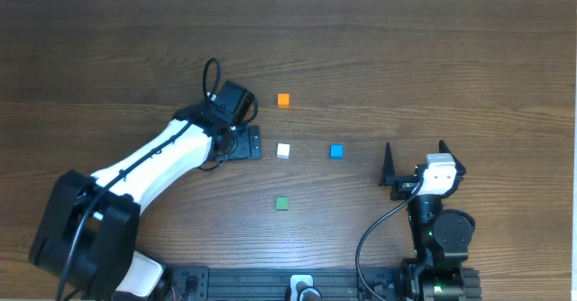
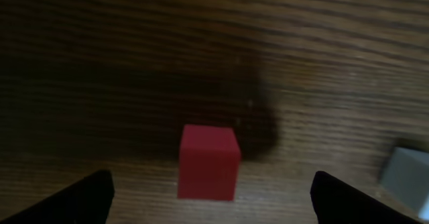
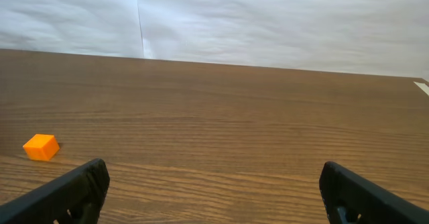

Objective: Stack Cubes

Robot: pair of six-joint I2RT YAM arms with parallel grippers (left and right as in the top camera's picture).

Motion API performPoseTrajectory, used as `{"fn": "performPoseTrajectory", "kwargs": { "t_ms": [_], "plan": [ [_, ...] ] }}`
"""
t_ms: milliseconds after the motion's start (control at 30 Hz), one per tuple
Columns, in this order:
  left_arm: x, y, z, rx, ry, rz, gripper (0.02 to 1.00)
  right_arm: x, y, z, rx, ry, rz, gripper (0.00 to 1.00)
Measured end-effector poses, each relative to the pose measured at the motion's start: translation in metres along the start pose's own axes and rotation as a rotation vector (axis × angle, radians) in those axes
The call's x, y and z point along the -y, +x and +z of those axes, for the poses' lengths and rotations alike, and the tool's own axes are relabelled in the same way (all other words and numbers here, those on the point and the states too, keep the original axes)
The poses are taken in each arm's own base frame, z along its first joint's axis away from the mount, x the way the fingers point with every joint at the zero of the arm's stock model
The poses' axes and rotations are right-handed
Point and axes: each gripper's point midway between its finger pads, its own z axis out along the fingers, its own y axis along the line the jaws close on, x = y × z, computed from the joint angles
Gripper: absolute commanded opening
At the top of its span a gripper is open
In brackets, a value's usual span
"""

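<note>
Before you on the wooden table (image 1: 433, 49), all flat and unstacked: orange cube (image 1: 284, 100) farthest out, white cube (image 1: 283, 150) and blue cube (image 1: 336, 150) level mid-table, green cube (image 1: 281, 204) nearest, red cube (image 2: 209, 162) near the white.

Bright and even in the top view, with soft overhead light on the wooden table (image 1: 406, 31); only a short, faint shadow along the lower edge of the left arm (image 1: 153, 161). Reads much dimmer in the left wrist view: a broad dark shadow across the upper and middle frame, ending just behind the red cube (image 2: 208, 162), with paler wood at right. Bright in the right wrist view, with a mild sheen across mid-frame below the white wall (image 3: 268, 23).
</note>
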Motion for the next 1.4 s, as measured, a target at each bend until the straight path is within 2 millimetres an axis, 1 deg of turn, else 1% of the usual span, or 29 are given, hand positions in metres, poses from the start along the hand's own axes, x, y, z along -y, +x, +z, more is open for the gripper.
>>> {"fn": "performPoseTrajectory", "kwargs": {
  "t_ms": [100,300,467,700,867,900,1000,1067,1100,1167,1400],
  "plan": [
    [0.0,-0.002,0.004,0.006,-0.009,0.001,0.923,0.0,0.0,0.0,0.0,0.0,0.0,0.993],
    [0.0,-0.009,0.005,0.034,-0.01,0.015,0.897,0.0,0.0,0.0,0.0,0.0,0.0,0.991],
    [-0.004,-0.009,0.011,0.024,-0.023,0.022,0.829,0.0,0.0,0.0,0.0,0.0,0.0,0.993],
    [-0.005,-0.005,0.018,0.002,-0.036,0.03,0.669,0.0,0.0,0.0,0.0,0.0,0.0,0.991],
    [-0.006,-0.005,0.019,0.0,-0.038,0.034,0.509,0.0,0.0,0.0,0.0,0.0,0.0,0.991],
    [-0.006,-0.005,0.019,0.0,-0.038,0.035,0.452,0.0,0.0,0.0,0.0,0.0,0.0,0.993],
    [-0.006,-0.005,0.019,0.0,-0.038,0.036,0.373,0.0,0.0,0.0,0.0,0.0,0.0,0.993],
    [-0.006,-0.005,0.019,0.0,-0.038,0.036,0.347,0.0,0.0,0.0,0.0,0.0,0.0,0.993],
    [-0.006,-0.005,0.019,0.0,-0.037,0.036,0.301,0.0,0.0,0.0,0.0,0.0,0.0,0.991],
    [-0.006,-0.005,0.019,0.0,-0.038,0.037,0.248,0.0,0.0,0.0,0.0,0.0,0.0,0.993],
    [-0.005,-0.006,0.019,0.003,-0.035,0.035,0.15,0.0,0.0,0.0,0.0,0.0,0.0,0.993]
  ]
}}
